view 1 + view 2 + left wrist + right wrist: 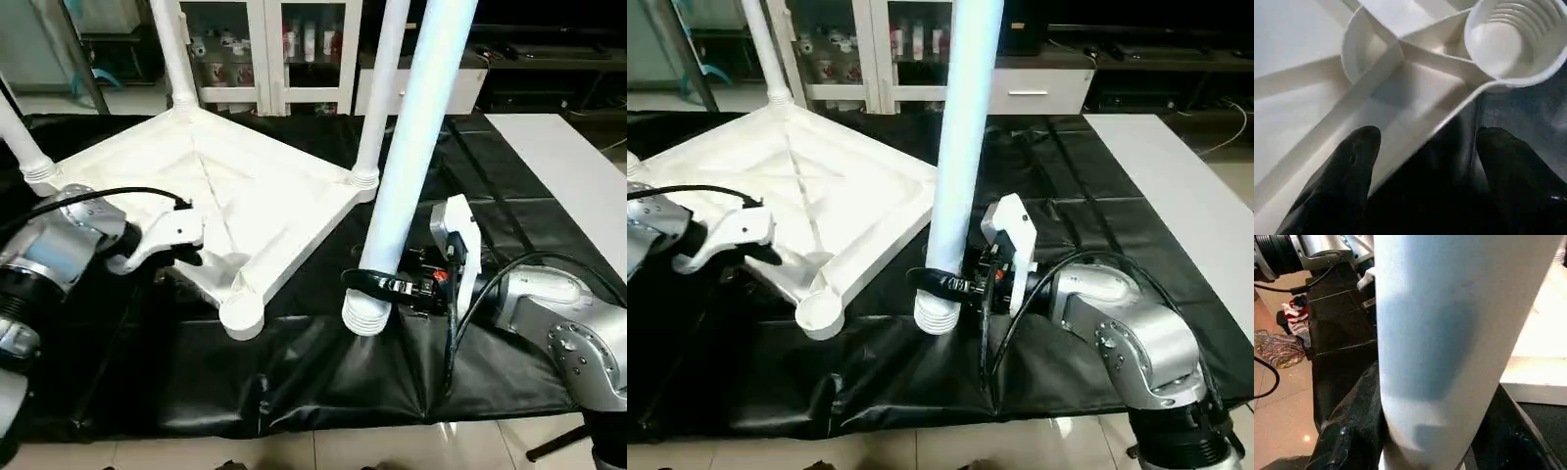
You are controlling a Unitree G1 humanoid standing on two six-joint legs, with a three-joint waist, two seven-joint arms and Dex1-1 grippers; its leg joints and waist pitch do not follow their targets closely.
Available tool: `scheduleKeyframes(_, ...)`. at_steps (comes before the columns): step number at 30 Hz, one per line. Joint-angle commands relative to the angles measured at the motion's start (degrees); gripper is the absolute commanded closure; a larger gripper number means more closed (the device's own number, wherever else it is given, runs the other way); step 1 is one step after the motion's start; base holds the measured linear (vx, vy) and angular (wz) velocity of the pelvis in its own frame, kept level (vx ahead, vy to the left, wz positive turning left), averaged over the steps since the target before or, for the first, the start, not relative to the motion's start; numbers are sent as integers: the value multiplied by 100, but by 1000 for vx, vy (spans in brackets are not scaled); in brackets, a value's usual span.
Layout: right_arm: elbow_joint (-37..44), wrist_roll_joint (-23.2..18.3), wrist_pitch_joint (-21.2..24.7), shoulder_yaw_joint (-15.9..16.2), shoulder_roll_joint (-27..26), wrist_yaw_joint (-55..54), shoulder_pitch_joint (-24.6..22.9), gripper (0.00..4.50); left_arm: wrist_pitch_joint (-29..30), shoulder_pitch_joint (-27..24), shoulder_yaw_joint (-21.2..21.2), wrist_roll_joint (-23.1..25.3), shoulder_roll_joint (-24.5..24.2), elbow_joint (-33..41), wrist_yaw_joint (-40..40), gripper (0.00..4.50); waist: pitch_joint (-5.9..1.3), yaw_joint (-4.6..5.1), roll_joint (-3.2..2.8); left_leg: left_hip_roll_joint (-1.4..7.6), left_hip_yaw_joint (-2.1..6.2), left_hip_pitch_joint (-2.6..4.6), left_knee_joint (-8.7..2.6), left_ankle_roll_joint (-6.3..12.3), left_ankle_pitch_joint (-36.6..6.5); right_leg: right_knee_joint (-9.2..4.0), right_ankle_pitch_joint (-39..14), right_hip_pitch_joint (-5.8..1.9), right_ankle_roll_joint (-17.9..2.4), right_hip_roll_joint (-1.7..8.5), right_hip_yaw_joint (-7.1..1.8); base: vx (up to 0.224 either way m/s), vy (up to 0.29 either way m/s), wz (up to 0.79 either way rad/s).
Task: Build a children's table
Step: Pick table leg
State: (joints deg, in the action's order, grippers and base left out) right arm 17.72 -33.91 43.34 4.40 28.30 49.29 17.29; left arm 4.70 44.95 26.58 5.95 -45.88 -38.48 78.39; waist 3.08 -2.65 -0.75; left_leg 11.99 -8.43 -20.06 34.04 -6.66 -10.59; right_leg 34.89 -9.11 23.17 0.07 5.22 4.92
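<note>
A: On the black surface (323,382) the tabletop (225,186) lies ribs-up, near socket (242,318) empty. Your right gripper (377,286) has its jaws clamped on the fourth leg (416,127).

B: Left gripper (1420,161), jaws apart, straddles the rim. Close it to steady the top, then carry the leg across and lower it plumb.

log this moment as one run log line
stage: fourth leg not yet fitted | right end effector: shut on fourth leg, upright beside tabletop | left end effector: open, at tabletop edge | empty socket: nearest corner
</note>
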Motion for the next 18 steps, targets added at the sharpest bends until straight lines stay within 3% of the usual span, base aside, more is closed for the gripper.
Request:
scheduleKeyframes(1, 168, -87, 48, -66, 60, 71, -43, 264, -125, -31, -14, 128, 4, 123, -69, 91, -368, -23, -81, 41, -47, 3, -443, -94, -1732, -446, -1945, -302, -1081, 230, -258, 0, 0, 0)
scheduleKeyframes(6, 201, -110, 34, 30, -26, 17, -67, 264, -638, -144, 46, 356, 429, -194, -721, 91, -368, -63, -64, 39, -62, 6, -431, -78, -1747, -470, -2008, -301, -1062, 235, -256, 0, 0, 0)
scheduleKeyframes(13, 224, -144, 32, 87, -40, 12, -72, 264, -667, -260, 166, 532, 460, -256, -642, 108, -367, -82, -45, 38, -49, -9, -448, -72, -1695, -476, -2146, -303, -940, 244, -253, 0, 0, 0)
scheduleKeyframes(14, 241, -135, 29, 112, -32, 23, -82, 264, -625, -285, 160, 528, 460, -254, -578, 108, -369, -87, -86, 40, -45, 2, -445, -78, -1706, -475, -2163, -292, -944, 249, -255, 0, 0, 0)
scheduleKeyframes(15, 256, -126, 26, 128, -28, 26, -95, 264, -591, -298, 154, 546, 467, -274, -511, 142, -367, -81, -64, 39, -49, 1, -445, -79, -1724, -485, -2163, -291, -943, 242, -255, 0, 0, 0)
scheduleKeyframes(18, 261, -78, 12, 163, -20, 13, -112, 264, -526, -314, 126, 508, 492, -272, -403, 151, -371, -87, -72, 48, -43, -2, -449, -88, -1713, -466, -2090, -294, -959, 244, -258, 0, 0, 0)
